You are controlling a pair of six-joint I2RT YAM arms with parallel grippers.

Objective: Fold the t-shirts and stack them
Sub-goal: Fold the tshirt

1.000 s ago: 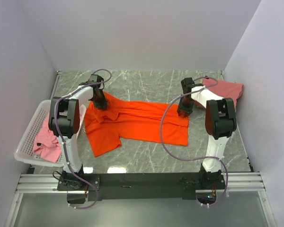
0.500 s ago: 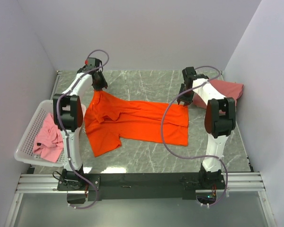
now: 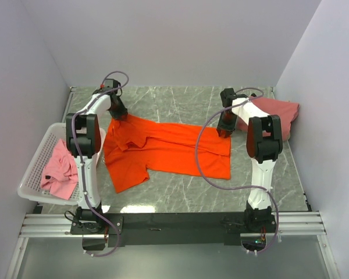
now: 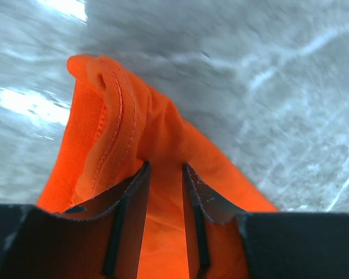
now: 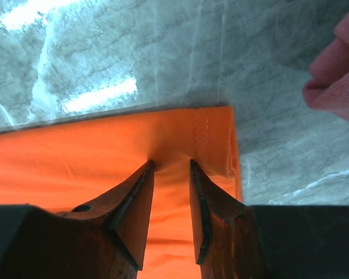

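The bright orange t-shirt (image 3: pixel 168 148) lies spread across the middle of the marble table. My left gripper (image 3: pixel 118 113) is part open at its far left corner, and in the left wrist view the orange cloth (image 4: pixel 122 133) bunches up between the fingertips of that gripper (image 4: pixel 164 165). My right gripper (image 3: pixel 224 129) is closing on the far right corner, by the stitched hem (image 5: pixel 209 131), with the cloth puckered at the tips of that gripper (image 5: pixel 171 163). The salmon-pink t-shirt (image 3: pixel 276 110) lies folded at the back right and shows in the right wrist view (image 5: pixel 337 75). The lighter pink t-shirt (image 3: pixel 58 171) lies in the basket.
The white perforated basket (image 3: pixel 32 174) stands at the table's left edge. Pale walls close in the back and both sides. Bare marble (image 3: pixel 180 102) runs behind the orange shirt, and more lies in front of it.
Both grippers drew the orange shirt's far corners toward the back; the left one lifted its corner, then lowered it. The far edge now lies straighter and flatter.
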